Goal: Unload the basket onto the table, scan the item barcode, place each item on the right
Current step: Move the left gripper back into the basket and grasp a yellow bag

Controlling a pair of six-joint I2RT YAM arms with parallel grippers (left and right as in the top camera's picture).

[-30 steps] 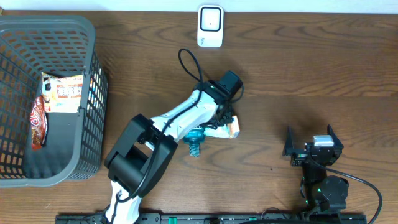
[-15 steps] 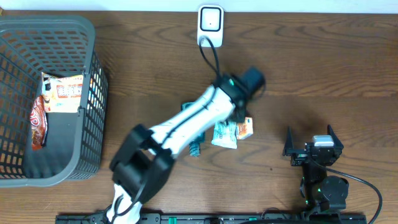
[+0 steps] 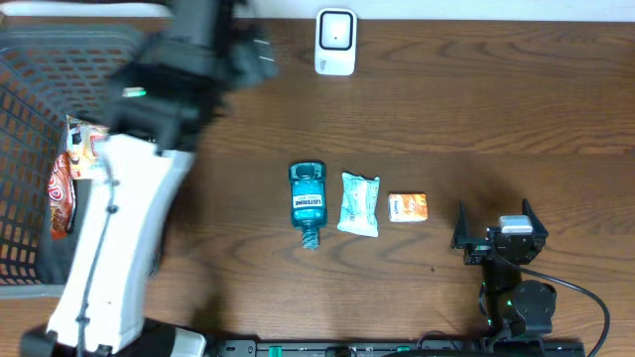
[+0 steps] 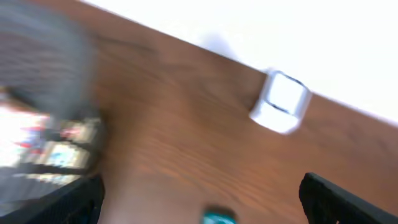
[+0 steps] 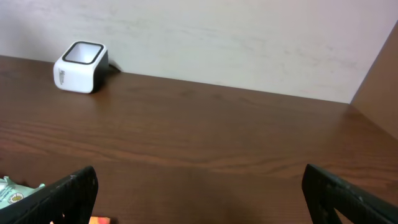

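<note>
Left gripper (image 4: pixel 199 183) and right gripper (image 3: pixel 496 226) spread, empty; left near basket (image 3: pixel 20 149): fetch step, next pinching snack packet (image 3: pixel 62 193) for scanner (image 3: pixel 335 42).

Three items lie in a row at the centre of the surface (image 3: pixel 496 119): the bottle (image 3: pixel 308 201) on the left, the pouch (image 3: pixel 358 204) just beside it in the middle, and the small box (image 3: pixel 407 206) on the right, none touching. The scanner (image 3: pixel 335 42) stands behind the row, at the far edge. The basket (image 3: pixel 20 129) sits at the far left, with packets (image 3: pixel 62 188) lying inside it. The left arm (image 3: pixel 119 228) reaches over the basket's right side. The right arm (image 3: pixel 516 297) stands at the near edge, right of the small box.
</note>
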